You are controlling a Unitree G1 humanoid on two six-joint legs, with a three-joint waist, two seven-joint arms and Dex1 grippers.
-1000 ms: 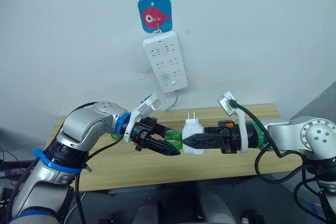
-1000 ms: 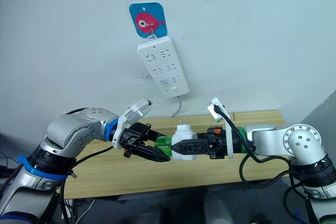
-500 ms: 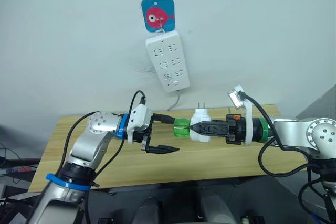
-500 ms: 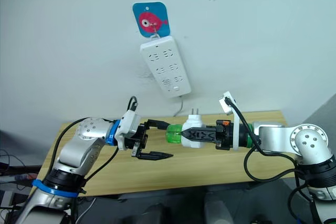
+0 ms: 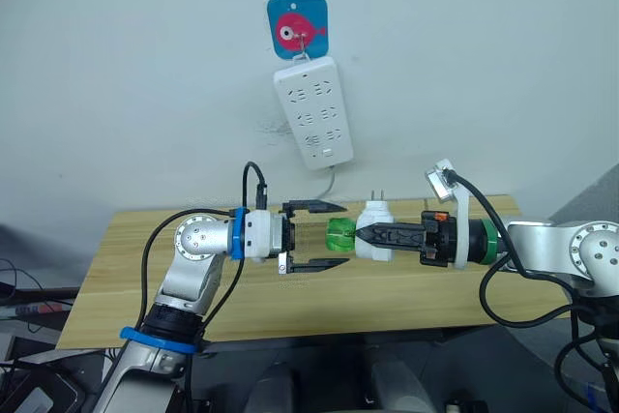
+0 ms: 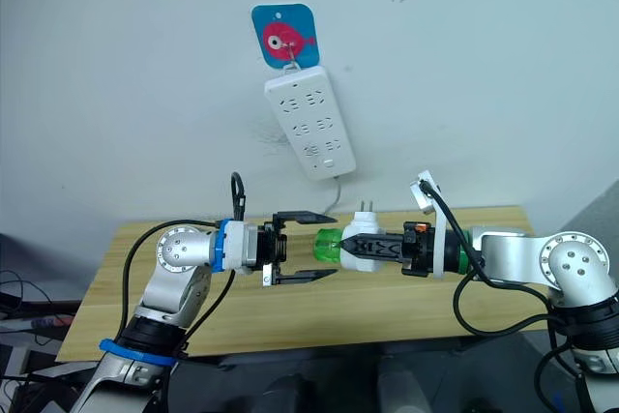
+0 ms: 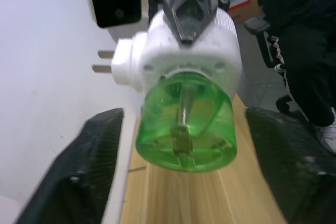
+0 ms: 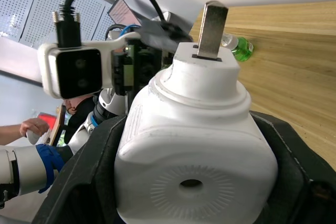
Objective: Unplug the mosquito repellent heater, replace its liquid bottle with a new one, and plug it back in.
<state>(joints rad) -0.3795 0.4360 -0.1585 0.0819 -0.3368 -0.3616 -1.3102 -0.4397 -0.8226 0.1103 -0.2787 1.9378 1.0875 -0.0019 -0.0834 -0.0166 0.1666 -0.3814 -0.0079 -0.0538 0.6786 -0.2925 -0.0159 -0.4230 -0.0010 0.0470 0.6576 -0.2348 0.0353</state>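
White wall behind, a wooden surface (image 5: pixel 145 258) below, and between them the heater (image 5: pixel 373 230) is held in mid-air, out of the power strip (image 5: pixel 312 111) that hangs on the wall above. The right claw (image 5: pixel 372 232) is clenched on its white body, prongs pointing up. Its green bottle (image 5: pixel 340 236) sticks out sideways toward the robot's left, long axis level and aimed straight at the left claw (image 5: pixel 314 236). That claw is spread wide, one finger above and one below the line of the bottle, tips already past its base (the left wrist view has the bottle's round end dead centre between the fingers). So the left arm is the nearer free one; I'd guess a short straight advance puts it farther around the bottle. Open air all round; the surface edge lies well below. A second green bottle (image 8: pixel 237 47) lies on the wood.
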